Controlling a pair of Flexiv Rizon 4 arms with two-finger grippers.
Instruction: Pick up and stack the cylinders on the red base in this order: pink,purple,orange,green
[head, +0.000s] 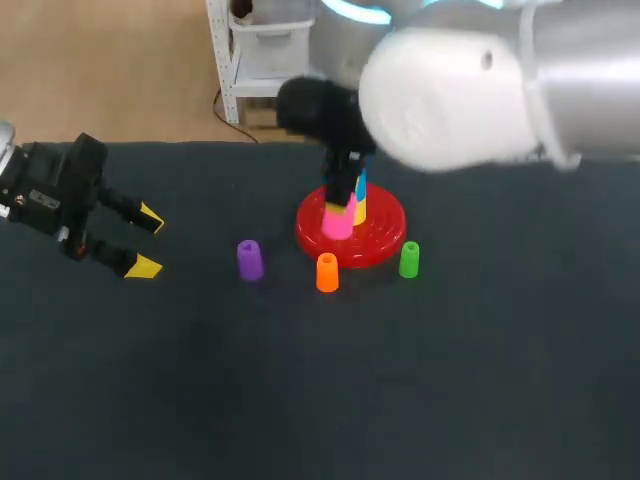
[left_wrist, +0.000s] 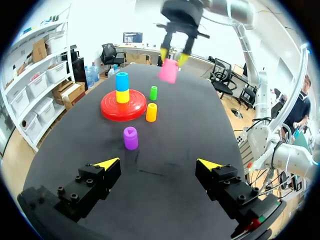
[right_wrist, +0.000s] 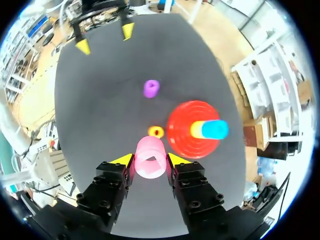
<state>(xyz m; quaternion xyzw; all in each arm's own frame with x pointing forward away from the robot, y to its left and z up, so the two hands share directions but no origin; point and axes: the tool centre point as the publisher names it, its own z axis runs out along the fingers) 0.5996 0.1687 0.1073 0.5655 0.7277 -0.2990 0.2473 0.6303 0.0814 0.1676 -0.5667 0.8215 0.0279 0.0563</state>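
Up over the table (head: 400, 380) beside the red base (head: 385, 232), your right tool (left_wrist: 174, 54) is clamped on the pink cylinder (right_wrist: 150, 161). Your left tool (head: 147, 242) hangs wide open, holding nothing, well apart at the table's left side.

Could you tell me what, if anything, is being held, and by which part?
The right gripper holds the pink cylinder, fingers on opposite sides near its top end; the left gripper is open and empty.

I see a table (head: 300, 400) with a dark, matte top. It spans the full width of my head view under even light.
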